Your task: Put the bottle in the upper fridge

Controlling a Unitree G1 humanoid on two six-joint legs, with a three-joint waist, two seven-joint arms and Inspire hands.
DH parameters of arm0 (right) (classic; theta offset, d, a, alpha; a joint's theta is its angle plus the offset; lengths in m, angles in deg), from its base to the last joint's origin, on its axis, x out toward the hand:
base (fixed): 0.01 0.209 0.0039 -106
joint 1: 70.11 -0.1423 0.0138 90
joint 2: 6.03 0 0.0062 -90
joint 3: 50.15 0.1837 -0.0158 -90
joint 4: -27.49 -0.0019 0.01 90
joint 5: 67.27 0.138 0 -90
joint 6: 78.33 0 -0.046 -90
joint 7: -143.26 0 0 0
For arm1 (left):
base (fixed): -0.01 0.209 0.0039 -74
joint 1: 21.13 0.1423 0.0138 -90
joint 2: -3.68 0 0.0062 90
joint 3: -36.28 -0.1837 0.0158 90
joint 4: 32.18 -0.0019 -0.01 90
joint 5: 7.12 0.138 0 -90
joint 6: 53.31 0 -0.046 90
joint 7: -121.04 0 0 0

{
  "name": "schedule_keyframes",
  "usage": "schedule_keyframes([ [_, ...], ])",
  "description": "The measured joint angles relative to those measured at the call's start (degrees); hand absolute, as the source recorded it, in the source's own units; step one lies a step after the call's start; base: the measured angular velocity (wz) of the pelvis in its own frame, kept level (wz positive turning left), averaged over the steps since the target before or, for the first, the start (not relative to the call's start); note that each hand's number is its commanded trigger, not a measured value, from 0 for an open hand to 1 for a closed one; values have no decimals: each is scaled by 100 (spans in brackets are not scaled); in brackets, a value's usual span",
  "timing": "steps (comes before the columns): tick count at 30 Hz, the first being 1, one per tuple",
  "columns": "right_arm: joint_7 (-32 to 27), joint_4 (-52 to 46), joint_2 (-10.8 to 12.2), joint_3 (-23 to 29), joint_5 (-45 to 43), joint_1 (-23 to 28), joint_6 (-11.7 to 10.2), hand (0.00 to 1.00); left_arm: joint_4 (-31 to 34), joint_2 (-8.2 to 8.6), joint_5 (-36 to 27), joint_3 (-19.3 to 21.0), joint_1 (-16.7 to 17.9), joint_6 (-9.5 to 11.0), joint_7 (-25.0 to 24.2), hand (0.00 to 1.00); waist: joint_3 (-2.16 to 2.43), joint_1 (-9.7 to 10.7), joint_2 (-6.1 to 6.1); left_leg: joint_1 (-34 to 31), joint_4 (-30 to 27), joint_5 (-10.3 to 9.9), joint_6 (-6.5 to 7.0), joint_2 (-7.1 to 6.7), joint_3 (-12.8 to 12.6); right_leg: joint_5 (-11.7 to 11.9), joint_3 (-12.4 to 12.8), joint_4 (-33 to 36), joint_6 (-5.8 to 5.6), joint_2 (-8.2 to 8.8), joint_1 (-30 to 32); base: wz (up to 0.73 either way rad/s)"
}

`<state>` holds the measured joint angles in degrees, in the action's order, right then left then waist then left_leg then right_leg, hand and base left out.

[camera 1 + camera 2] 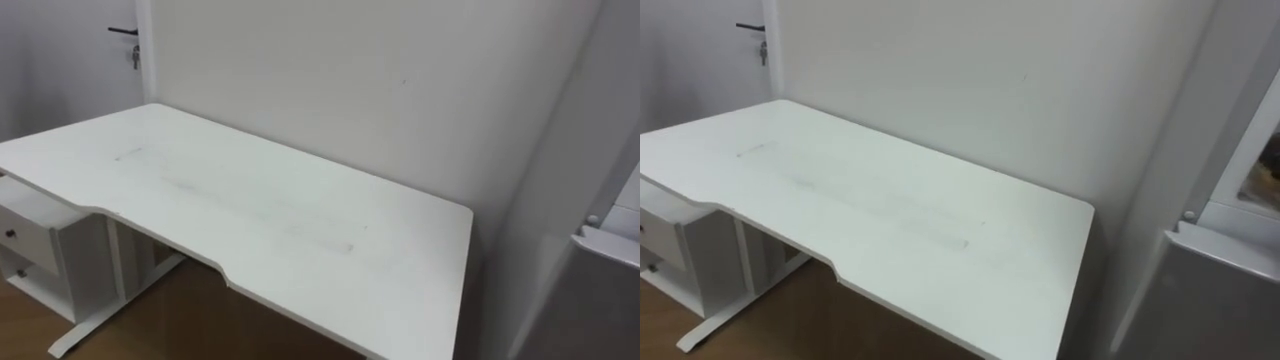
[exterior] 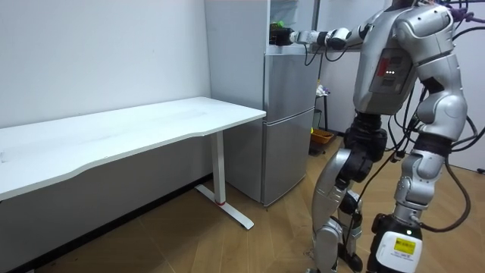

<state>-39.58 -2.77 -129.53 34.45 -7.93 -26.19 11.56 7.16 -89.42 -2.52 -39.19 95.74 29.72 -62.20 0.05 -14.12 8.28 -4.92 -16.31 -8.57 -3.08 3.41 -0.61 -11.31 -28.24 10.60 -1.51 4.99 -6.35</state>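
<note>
The white desk point(image 1: 250, 200) lies close under the head camera, with drawers point(image 1: 28, 238) beneath its left end. Past its right end the robot stands before the fridge point(image 2: 289, 121), its right hand point(image 2: 285, 36) reaching into the open upper compartment. A dark-green shape there looks like the bottle point(image 2: 276, 26); I cannot tell how the fingers stand

Head eyes close above the desk point(image 1: 300, 220); room camera farther off, desk and fridge point(image 2: 288, 114) shared.

A white desk point(image 1: 250, 205) stands over a drawer unit point(image 1: 30, 238).
</note>
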Motion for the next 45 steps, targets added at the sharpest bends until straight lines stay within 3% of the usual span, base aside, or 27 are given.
schedule_keyframes([
  [5, -6, -117, 2, -9, -203, 5, 133, 0, 3, 9, -5, 0, 22, -4, -3, 0, -4, 6, -10, 113, 99, 3, -5, -2, -23, -8, 22, -8, -6, 4, -62, -1],
  [12, -9, -804, 42, -15, -330, 61, 271, 0, 7, 41, -57, -3, 42, 19, 6, 0, -11, 218, -36, 170, 177, 13, -14, -1, -114, -10, 123, -4, -8, 13, -53, -7],
  [22, 82, -1146, 77, -13, -744, 310, 226, 0, 14, 40, -10, -14, 27, 106, 15, 0, -15, 318, -34, 195, 191, 10, -17, 4, -124, -8, 142, 10, -12, 15, -68, 0],
  [28, 307, -1137, 66, -12, -1042, 476, 222, 0, 2, 43, -36, -18, 65, 95, -18, 0, 15, 319, 18, 256, 264, 10, -17, 10, -153, -9, 146, 4, -13, 15, -103, -2],
  [32, 493, -1138, 66, -11, -1250, 478, 272, 0, -6, 44, -35, -18, 63, 78, -111, 0, 45, 422, 72, 252, 262, 10, -17, 6, -149, -9, 133, 4, -13, 17, -113, 0],
  [40, 484, -1141, 66, -23, -1895, 491, 315, 0, -52, 43, -60, -16, -14, 102, -153, 0, 31, 470, 133, 244, 259, 10, -17, 8, -153, -9, 152, 10, -14, 18, -124, 0],
  [45, 370, -1516, 61, -24, -2228, 570, 528, 0, -53, 40, -59, -6, -12, 106, -196, 0, 43, 599, 193, 207, 245, 10, -15, 8, -185, -11, 193, 15, -14, 21, -42, -3],
])
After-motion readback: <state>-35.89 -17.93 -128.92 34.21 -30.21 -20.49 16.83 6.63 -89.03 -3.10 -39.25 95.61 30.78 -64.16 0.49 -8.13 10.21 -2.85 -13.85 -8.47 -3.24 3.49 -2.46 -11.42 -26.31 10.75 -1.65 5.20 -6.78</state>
